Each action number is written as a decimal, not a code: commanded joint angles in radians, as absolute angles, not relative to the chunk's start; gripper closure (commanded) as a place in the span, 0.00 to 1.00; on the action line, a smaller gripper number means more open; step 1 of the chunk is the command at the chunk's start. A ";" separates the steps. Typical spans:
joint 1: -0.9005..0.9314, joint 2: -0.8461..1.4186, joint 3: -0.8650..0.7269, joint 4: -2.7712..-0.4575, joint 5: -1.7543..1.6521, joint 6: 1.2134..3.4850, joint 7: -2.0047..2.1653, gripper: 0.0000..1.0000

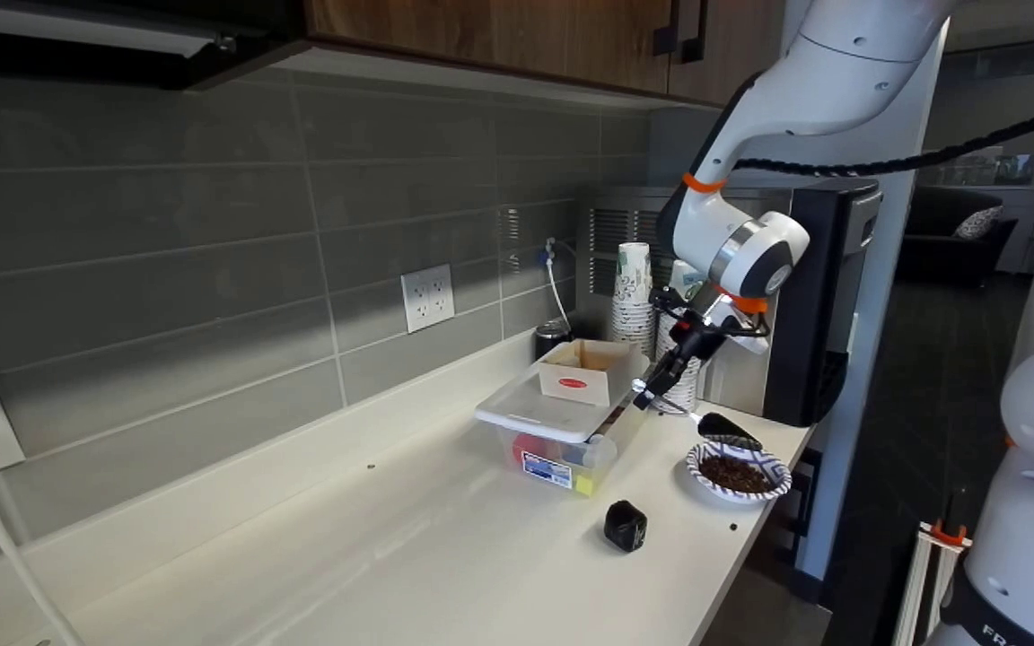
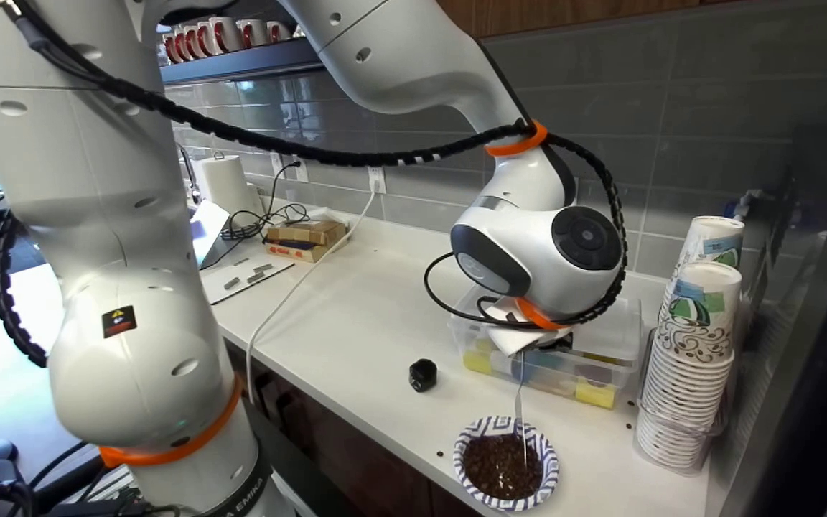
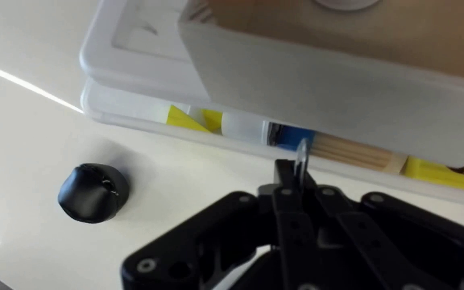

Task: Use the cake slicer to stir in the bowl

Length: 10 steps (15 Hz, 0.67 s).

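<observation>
Currently: cake slicer [image 1: 720, 428] gripped above the bowl [image 1: 732, 493]

My gripper [image 1: 646, 395] is closed on the handle [image 3: 302, 159] of the cake slicer; in the wrist view the handle's shiny end protrudes between my fingertips [image 3: 284, 173]. In an exterior view the slicer slants down to the right, its black blade [image 1: 734, 432] overlapping the far rim of the bowl. In an exterior view the blade appears nearly edge-on, as a thin strip across the right part of the dark brown granules [image 2: 489, 463] that lie in the bowl; whether it touches them I cannot tell. The bowl, white with a blue pattern, sits upright on the pale counter [image 1: 445, 556], close to the counter's edge. Left of it in both exterior views, and apart from it, lies 1 small black object [image 3: 93, 193]. Farther from the edge stands a lidded clear bin [image 1: 521, 414]; it bears 1 open-topped carton [image 1: 553, 381] with a red mark on its side. To the right of the bin in both exterior views stand 2 stacks of paper cups [image 2: 693, 359], just beside each other.
</observation>
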State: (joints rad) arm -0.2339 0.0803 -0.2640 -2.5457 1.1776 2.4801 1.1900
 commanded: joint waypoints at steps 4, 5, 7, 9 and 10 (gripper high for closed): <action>-0.312 -0.002 -0.327 -2.543 1.190 2.255 1.201 0.99; -0.323 -0.006 -0.338 -2.545 1.193 2.226 1.196 0.99; -0.341 -0.013 -0.354 -2.557 1.194 2.178 1.190 0.99; -0.355 -0.010 -0.366 -2.563 1.200 2.128 1.170 0.99; -0.361 -0.003 -0.371 -2.566 1.205 2.105 1.159 0.99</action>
